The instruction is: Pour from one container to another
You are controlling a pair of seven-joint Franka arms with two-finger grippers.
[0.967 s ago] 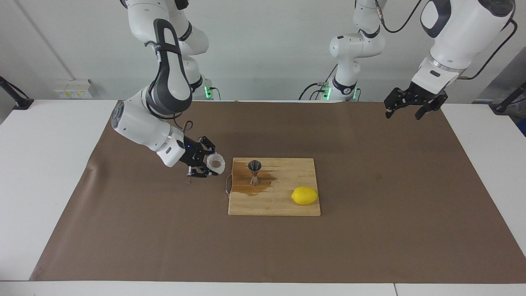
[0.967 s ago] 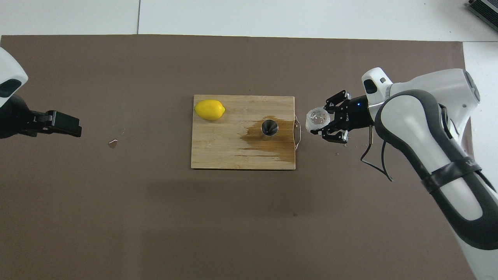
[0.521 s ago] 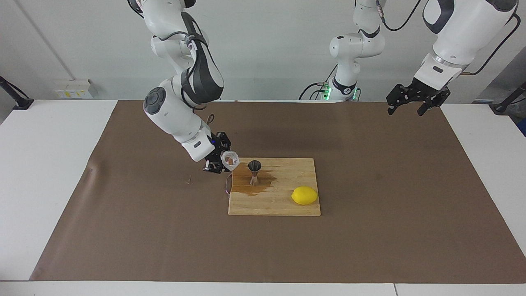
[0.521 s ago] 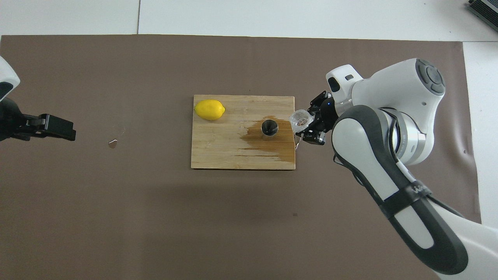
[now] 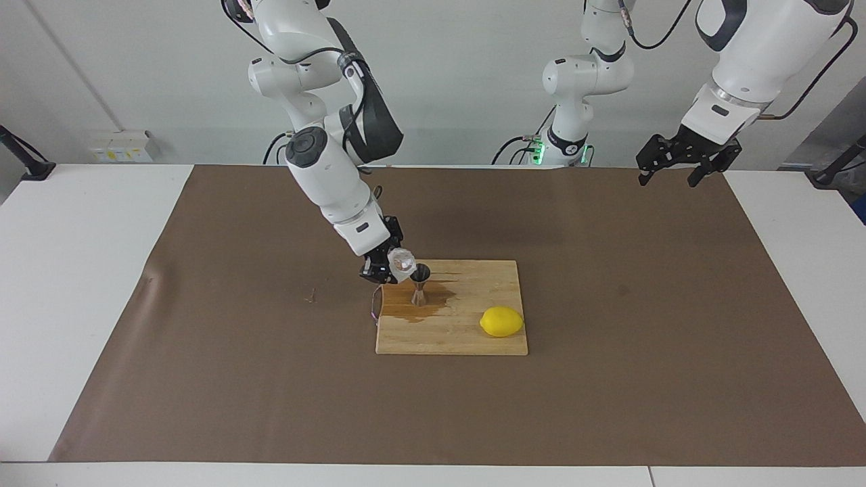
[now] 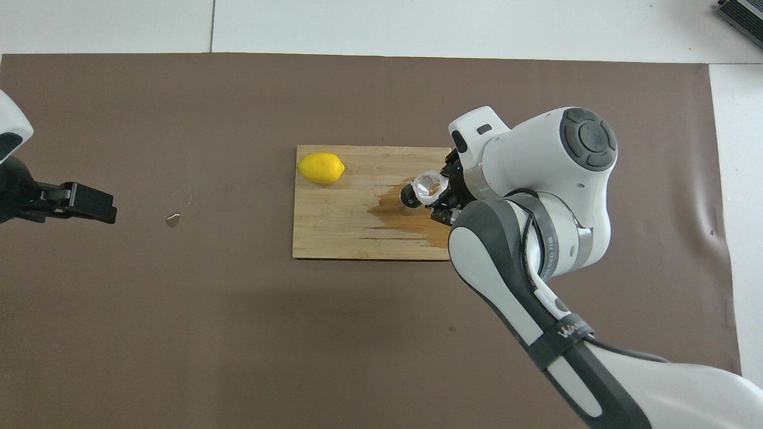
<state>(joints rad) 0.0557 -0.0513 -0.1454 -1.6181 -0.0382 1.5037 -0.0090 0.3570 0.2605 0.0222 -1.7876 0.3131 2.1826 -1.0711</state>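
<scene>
Clear glass cup (image 5: 403,260) sits pinched in my right gripper (image 5: 389,265), tilted over the steel jigger (image 5: 420,284) standing on the wooden cutting board (image 5: 467,338), toward the right arm's end. Clear liquid (image 5: 413,308) already darkens the board around the jigger, so pouring seems underway; righting and setting down the cup remain. My left gripper (image 5: 680,162) waits, fingers spread, over the mat's edge.

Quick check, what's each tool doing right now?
Right tool: shut on the clear cup, tipped beside the steel jigger on the cutting board.
Left tool: open, empty, waiting.
</scene>
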